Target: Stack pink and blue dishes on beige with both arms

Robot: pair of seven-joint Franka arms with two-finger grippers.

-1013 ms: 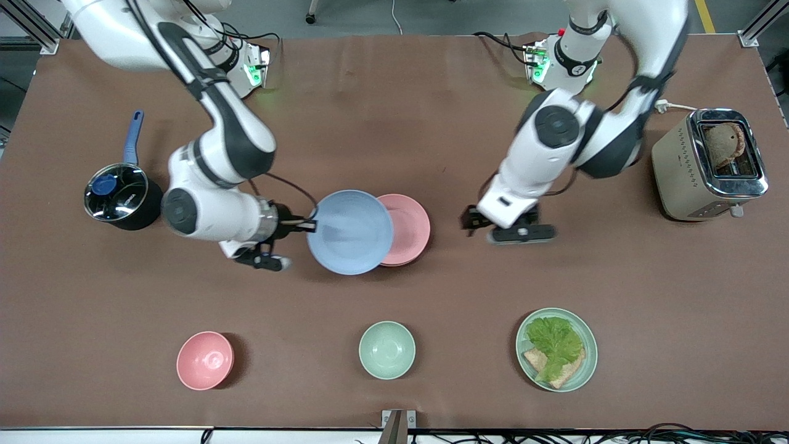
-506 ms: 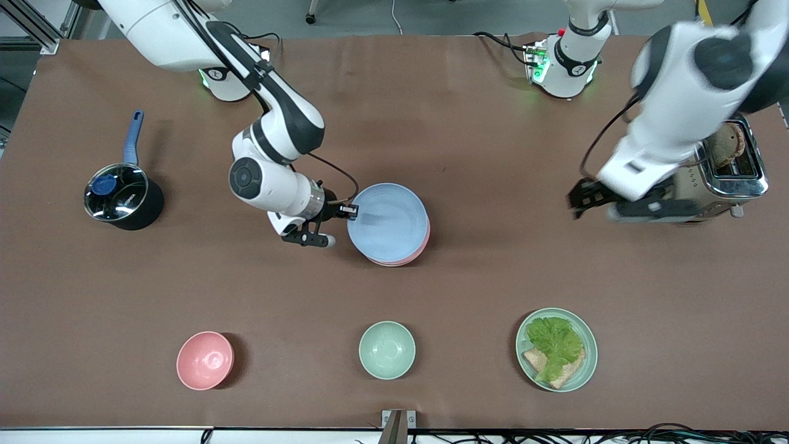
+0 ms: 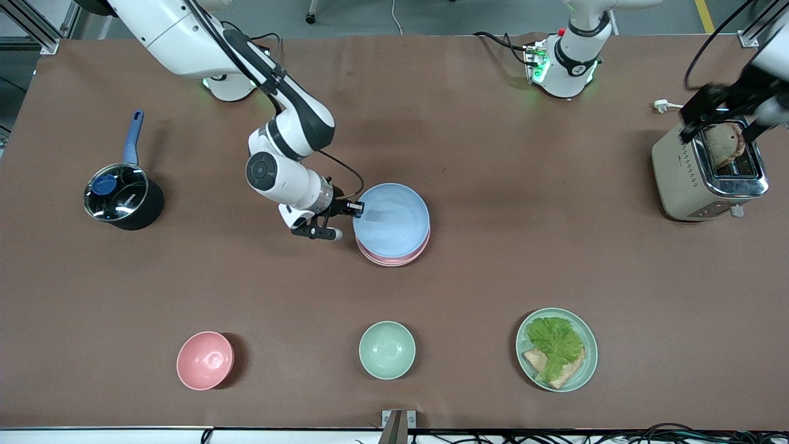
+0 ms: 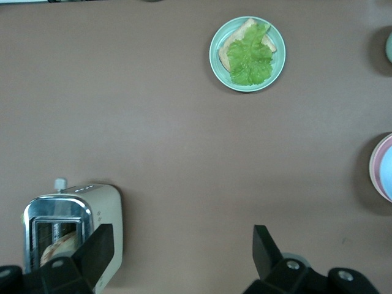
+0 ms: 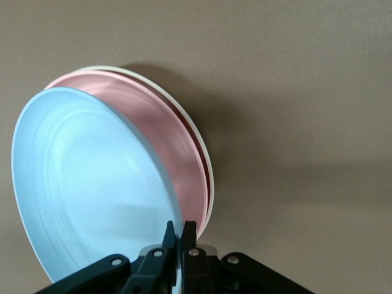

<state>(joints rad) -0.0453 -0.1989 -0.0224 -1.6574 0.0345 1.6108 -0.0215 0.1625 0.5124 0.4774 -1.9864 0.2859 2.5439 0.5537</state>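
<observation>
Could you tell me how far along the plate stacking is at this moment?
Done: the pink plate lies on the beige plate. In hand: the right gripper pinches the blue plate by its rim, tilted over the pink one. Left: lower it flat and release. The left gripper is still moving, open, above the toaster.

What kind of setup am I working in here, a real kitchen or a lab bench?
Likely a lab bench staged as a kitchen: a brown-covered table, a toaster, a saucepan, and aluminium frame posts at its corners.
</observation>
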